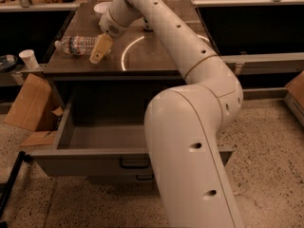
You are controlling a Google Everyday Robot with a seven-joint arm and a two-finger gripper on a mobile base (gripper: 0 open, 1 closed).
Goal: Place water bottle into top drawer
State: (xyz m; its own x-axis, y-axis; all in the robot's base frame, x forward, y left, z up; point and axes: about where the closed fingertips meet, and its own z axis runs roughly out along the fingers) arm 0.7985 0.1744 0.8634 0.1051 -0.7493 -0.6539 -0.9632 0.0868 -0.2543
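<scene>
The water bottle lies on its side at the left of the dark countertop, with its white cap pointing left. My gripper reaches in from the right and sits at the bottle's right end, just in front of it and touching or nearly touching it. The top drawer is pulled wide open below the counter. Its grey inside holds nothing that I can see, and my arm hides its right part. The dark bar handle shows on the drawer's front.
A white bowl sits at the back of the counter. A white paper cup stands on a ledge at the left. An open cardboard box leans beside the drawer on the left. A lower drawer front with a smaller handle is under the top drawer.
</scene>
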